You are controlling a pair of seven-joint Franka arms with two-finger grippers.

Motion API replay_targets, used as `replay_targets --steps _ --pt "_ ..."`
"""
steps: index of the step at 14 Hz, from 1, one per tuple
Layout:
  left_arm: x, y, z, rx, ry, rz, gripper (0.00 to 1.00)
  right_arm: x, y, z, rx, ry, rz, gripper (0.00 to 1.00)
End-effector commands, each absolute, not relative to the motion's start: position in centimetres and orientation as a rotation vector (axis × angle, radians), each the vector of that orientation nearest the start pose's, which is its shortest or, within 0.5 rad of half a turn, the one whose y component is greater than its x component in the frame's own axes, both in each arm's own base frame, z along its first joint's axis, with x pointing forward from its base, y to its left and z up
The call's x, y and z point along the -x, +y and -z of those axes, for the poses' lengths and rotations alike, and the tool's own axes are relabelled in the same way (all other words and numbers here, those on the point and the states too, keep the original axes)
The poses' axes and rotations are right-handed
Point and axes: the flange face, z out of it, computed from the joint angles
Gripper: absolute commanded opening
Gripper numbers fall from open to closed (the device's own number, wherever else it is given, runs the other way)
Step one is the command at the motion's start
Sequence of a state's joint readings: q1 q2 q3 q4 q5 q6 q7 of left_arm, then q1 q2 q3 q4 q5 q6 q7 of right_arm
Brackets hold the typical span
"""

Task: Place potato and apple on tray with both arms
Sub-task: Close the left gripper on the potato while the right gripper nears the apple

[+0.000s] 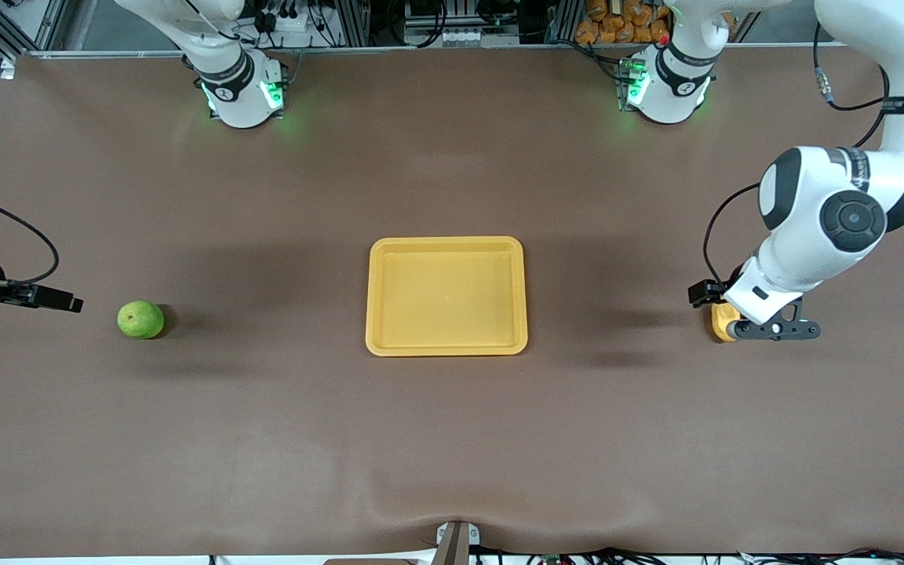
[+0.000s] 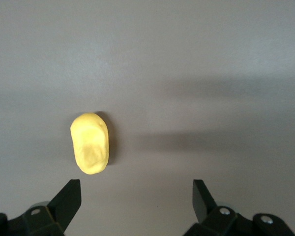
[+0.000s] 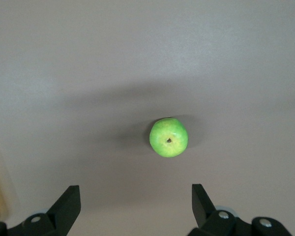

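Note:
The yellow tray [image 1: 446,247] lies empty in the middle of the table. The green apple [image 1: 140,319] sits on the mat toward the right arm's end; it also shows in the right wrist view [image 3: 168,137]. My right gripper [image 1: 60,300] is open and empty over the mat beside the apple, apart from it [image 3: 136,191]. The yellow-orange potato [image 1: 722,320] lies toward the left arm's end, partly hidden by my left gripper [image 1: 774,328]. In the left wrist view the potato [image 2: 90,143] lies just past one open finger [image 2: 69,199], untouched; the left gripper [image 2: 136,189] is open and empty.
Brown mat [image 1: 452,424] covers the whole table. The two arm bases [image 1: 242,86] [image 1: 665,82] stand along the back edge. A small metal bracket [image 1: 456,541] sits at the front edge. Cables and orange items [image 1: 625,20] lie off the table at the back.

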State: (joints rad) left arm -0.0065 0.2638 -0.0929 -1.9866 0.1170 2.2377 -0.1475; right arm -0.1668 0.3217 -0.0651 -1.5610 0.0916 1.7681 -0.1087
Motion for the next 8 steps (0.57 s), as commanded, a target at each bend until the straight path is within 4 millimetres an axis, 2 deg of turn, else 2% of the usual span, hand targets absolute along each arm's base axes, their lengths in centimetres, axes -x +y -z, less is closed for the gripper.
replay_targets --steps 1,4,8 --pt "-59.8 -4.2 -31.5 3.053 -0.029 0.001 1.0 -63.1 -14.1 -45.5 3.012 0.161 -0.143 1.0" --pt "-60.1 -2.5 -29.5 2.974 -0.094 0.029 1.0 -63.2 -13.8 -45.4 3.007 0.164 -0.137 1.0" --pt "-59.9 -1.1 -25.4 2.964 -0.108 0.074 1.0 -63.3 -13.6 -45.2 3.004 0.161 -0.139 1.0"
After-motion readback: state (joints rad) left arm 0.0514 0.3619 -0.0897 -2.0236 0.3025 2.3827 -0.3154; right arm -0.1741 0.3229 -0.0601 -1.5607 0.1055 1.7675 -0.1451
